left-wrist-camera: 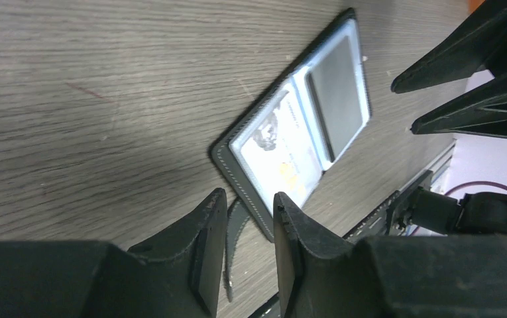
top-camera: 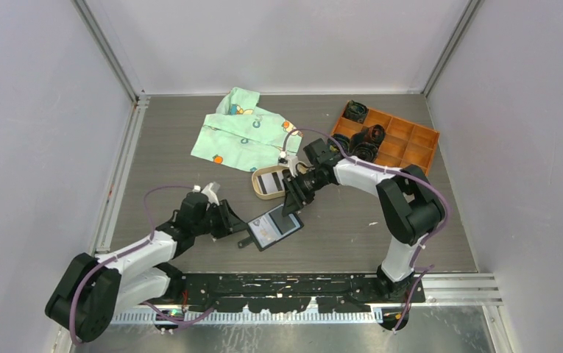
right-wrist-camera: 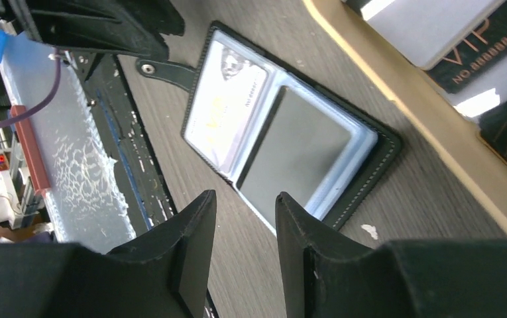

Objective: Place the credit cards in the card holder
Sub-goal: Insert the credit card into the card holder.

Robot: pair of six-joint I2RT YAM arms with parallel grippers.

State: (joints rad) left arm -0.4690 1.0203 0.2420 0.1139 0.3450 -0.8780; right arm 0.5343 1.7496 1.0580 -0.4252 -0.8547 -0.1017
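The card holder [top-camera: 274,226] lies open on the table between the two grippers. Its inner pockets hold a whitish printed card [left-wrist-camera: 277,142] and a dark card [right-wrist-camera: 293,156]. My left gripper [left-wrist-camera: 249,199] is open at the holder's near-left corner, and the snap tab [left-wrist-camera: 237,225] lies loose on the table near its fingers. My right gripper [right-wrist-camera: 246,199] hovers open just over the edge of the dark card's pocket, holding nothing. More credit cards, a whitish-grey one [right-wrist-camera: 429,23] and a black VIP one [right-wrist-camera: 486,53], rest in the tan tray [right-wrist-camera: 423,126].
The tan oval tray [top-camera: 256,184] sits just behind the holder. A green patterned cloth [top-camera: 245,132] lies at the back. An orange compartment box [top-camera: 403,143] with dark coiled items stands at the back right. The arms' black base rail [top-camera: 300,283] runs along the near edge.
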